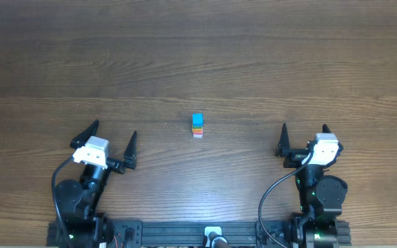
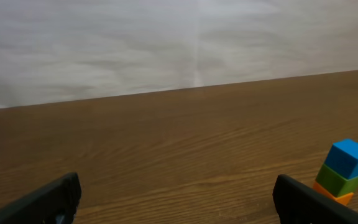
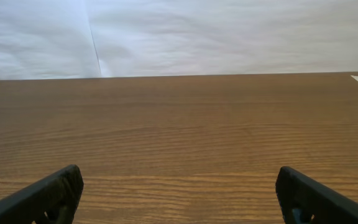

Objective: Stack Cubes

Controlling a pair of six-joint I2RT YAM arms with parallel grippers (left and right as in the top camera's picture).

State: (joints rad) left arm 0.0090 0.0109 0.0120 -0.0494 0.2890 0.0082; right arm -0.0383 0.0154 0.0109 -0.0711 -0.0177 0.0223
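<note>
Cube stack (image 1: 197, 126) is seen at centre frame in the top view, blue uppermost over green and orange. Left gripper (image 1: 114, 128), lower left, and right gripper (image 1: 304, 127), lower right, are spread wide and empty. Stacking is judged complete; no further pick appears required.

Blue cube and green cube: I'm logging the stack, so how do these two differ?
The blue cube tops the stack with its upper face bare; the green cube sits directly beneath and carries it. The green cube rests on an orange cube, while the blue cube rests on the green one. In the left wrist view the blue cube looks turned slightly against the green cube. Both look similar in size, and neither is held.
</note>
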